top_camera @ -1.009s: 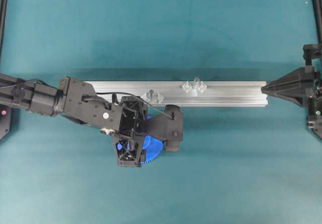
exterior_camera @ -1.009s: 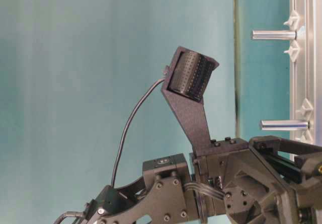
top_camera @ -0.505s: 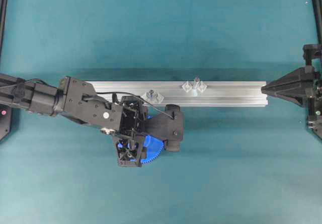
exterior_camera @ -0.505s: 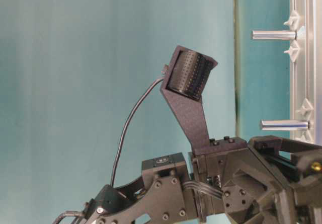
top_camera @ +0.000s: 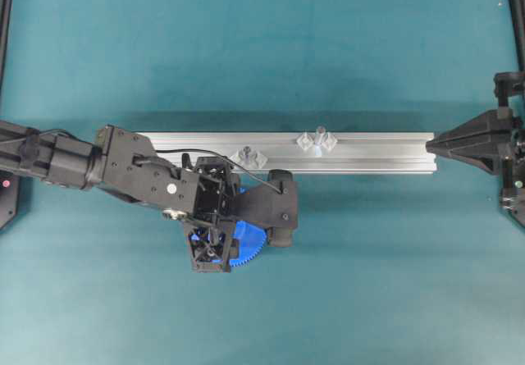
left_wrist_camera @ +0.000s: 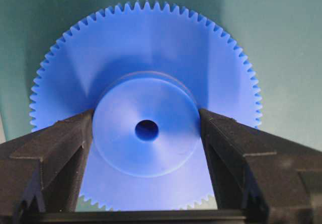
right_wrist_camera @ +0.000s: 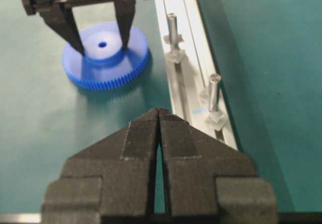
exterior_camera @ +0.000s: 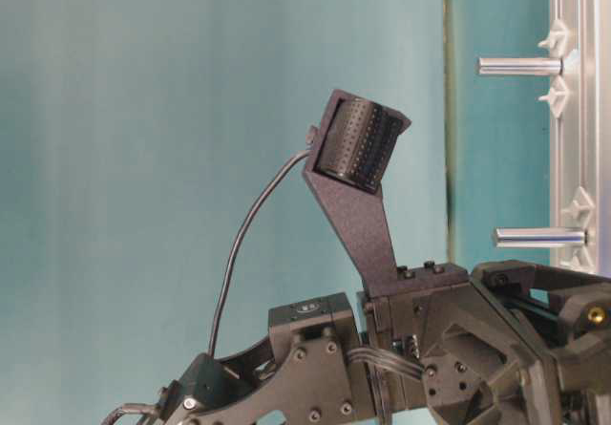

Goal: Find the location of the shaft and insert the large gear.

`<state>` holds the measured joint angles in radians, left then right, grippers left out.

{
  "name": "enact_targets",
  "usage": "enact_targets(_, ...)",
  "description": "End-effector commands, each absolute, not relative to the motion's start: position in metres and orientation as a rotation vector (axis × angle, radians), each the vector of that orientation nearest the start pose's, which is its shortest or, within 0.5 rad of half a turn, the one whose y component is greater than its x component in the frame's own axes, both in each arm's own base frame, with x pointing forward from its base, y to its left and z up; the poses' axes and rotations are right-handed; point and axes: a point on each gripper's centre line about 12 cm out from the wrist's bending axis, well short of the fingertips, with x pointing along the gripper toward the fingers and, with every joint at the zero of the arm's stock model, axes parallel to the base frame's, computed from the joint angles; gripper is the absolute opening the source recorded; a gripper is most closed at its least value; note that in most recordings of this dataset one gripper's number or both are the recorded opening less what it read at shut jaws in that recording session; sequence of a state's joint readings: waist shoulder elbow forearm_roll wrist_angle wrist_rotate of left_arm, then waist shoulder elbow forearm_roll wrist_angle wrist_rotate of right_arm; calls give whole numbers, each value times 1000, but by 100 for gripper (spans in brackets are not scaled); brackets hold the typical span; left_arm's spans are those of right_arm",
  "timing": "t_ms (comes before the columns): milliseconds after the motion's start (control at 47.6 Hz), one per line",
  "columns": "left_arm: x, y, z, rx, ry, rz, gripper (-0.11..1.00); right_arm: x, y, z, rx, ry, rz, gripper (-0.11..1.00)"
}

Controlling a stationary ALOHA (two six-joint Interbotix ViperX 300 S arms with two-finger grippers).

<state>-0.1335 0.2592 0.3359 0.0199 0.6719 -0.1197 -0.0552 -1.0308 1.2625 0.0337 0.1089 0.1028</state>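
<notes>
I had the left gripper (left_wrist_camera: 146,128) clamped on the large gear's (left_wrist_camera: 146,108) raised hub. It looked light, rigid, slick.

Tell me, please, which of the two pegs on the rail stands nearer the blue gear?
The dark-tipped peg with close-set mounts; the paler shaft stands farther right.

Blue large gear (left_wrist_camera: 146,118) flat on the teal mat; pale shaft (top_camera: 320,133) upright on the rail.

rail (top_camera: 377,152): silver, on table | peg (top_camera: 245,152): short, dark-tipped | table (top_camera: 262,45): teal
</notes>
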Motion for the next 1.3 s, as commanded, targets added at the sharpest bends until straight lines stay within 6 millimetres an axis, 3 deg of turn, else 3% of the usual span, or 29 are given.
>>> enact_targets(0, 418, -55, 127, -4, 1246, -38, 70, 178, -10, 228, 156, 324, -78, 1)
enact_targets(273, 420, -55, 130, -4, 1240, -39, 70, 178, -10, 228, 156, 325, -78, 1)
enact_targets(568, 431, -56, 163, 0, 1229, -42, 70, 178, -10, 228, 156, 324, -78, 1)
enact_targets(862, 441, -58, 182, 1, 1217, -43, 70, 178, -10, 230, 156, 320, -78, 1)
enact_targets(1283, 462, -44, 239, 19, 1175, -39, 70, 178, -10, 230, 156, 317, -78, 1)
